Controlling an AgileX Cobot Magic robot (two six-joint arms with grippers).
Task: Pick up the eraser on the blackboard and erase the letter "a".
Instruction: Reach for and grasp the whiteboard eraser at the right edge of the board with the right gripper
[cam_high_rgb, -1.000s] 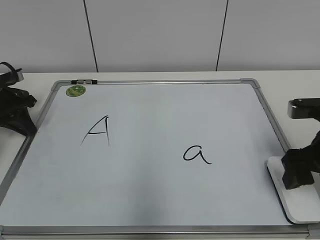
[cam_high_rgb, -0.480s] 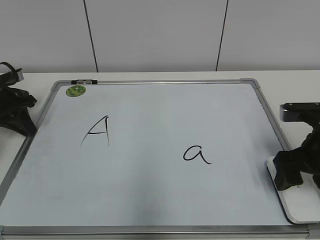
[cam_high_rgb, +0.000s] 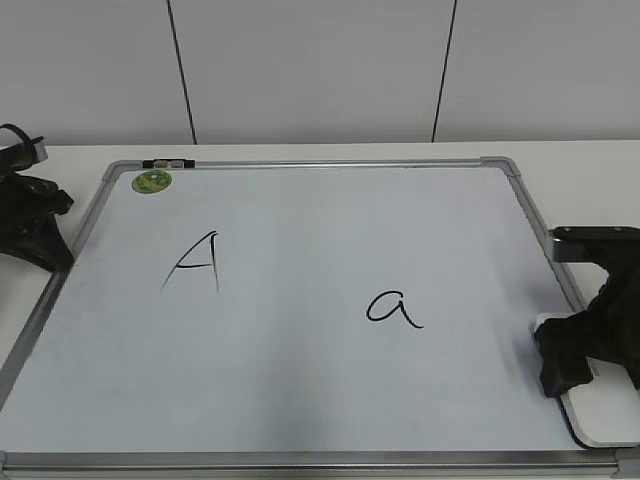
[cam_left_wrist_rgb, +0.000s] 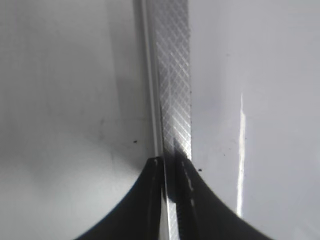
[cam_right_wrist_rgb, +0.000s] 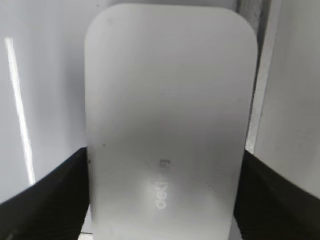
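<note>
The whiteboard (cam_high_rgb: 300, 250) had a smooth, faintly glossy white face that caught bright streaks of light. Its frame (cam_left_wrist_rgb: 172, 90) was silver-grey metal — brushed, with a fine cross-hatched pattern in the left wrist view. The eraser (cam_right_wrist_rgb: 167, 125) looked like smooth matt white plastic, its small grey lettering (cam_right_wrist_rgb: 161, 192) faint on top. The right gripper (cam_high_rgb: 590, 350) was matt black, plastic by the look — so was the left gripper (cam_left_wrist_rgb: 170, 200).

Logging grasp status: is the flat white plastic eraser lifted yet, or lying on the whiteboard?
Lying flat. The eraser rests on the whiteboard's right edge; the right gripper's fingers straddle its sides. Contact: cannot tell.
</note>
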